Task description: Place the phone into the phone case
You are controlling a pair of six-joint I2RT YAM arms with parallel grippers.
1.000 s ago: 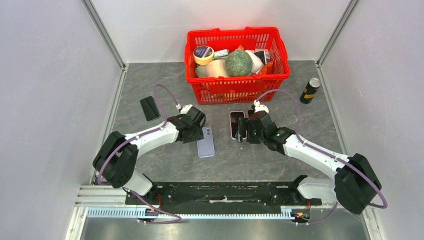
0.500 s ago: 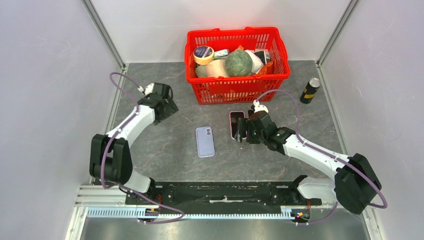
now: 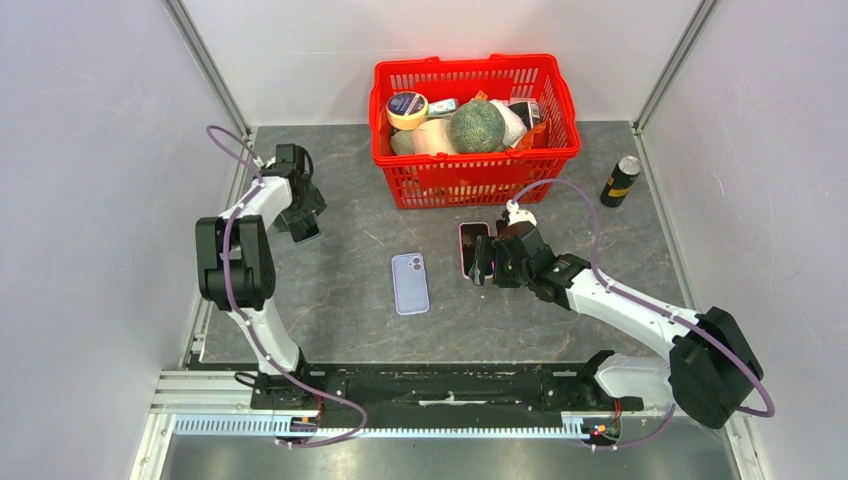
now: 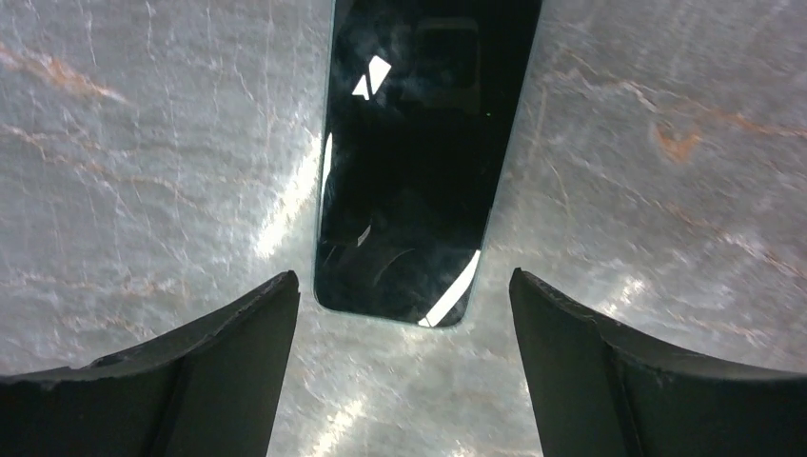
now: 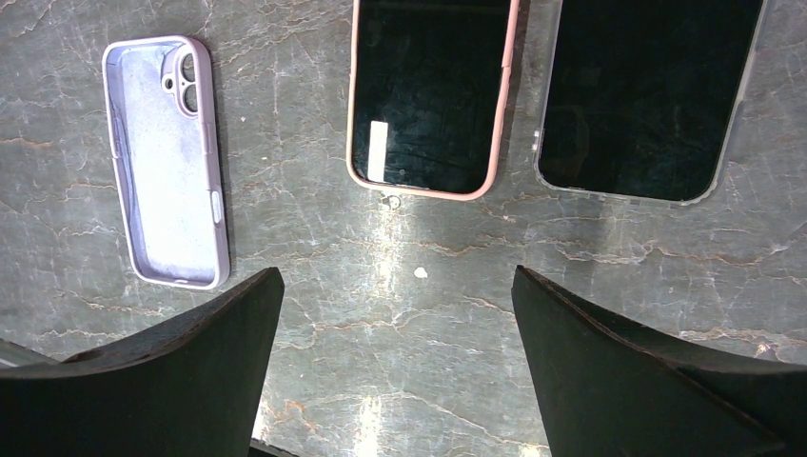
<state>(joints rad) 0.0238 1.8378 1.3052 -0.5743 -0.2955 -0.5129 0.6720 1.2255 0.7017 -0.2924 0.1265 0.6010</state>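
An empty lilac phone case [image 3: 410, 283] lies open side up at the table's middle; it also shows in the right wrist view [image 5: 167, 162]. A bare black phone [image 4: 419, 162] lies screen up at the far left. My left gripper [image 4: 404, 362] is open and hovers over the phone's near end, one finger on each side, not touching it. In the top view the left gripper [image 3: 298, 212] hides most of that phone. My right gripper [image 3: 484, 262] is open and empty above the table [image 5: 398, 352], just short of a pink-cased phone [image 5: 430, 95] and a clear-cased phone [image 5: 647, 95].
A red basket [image 3: 475, 180] full of groceries stands at the back centre. A dark can [image 3: 620, 180] stands at the back right. Grey walls close in the table on the left, right and back.
My left arm has swung from beside the lilac case out to the far left and now hovers over the black phone. The right arm has not moved.
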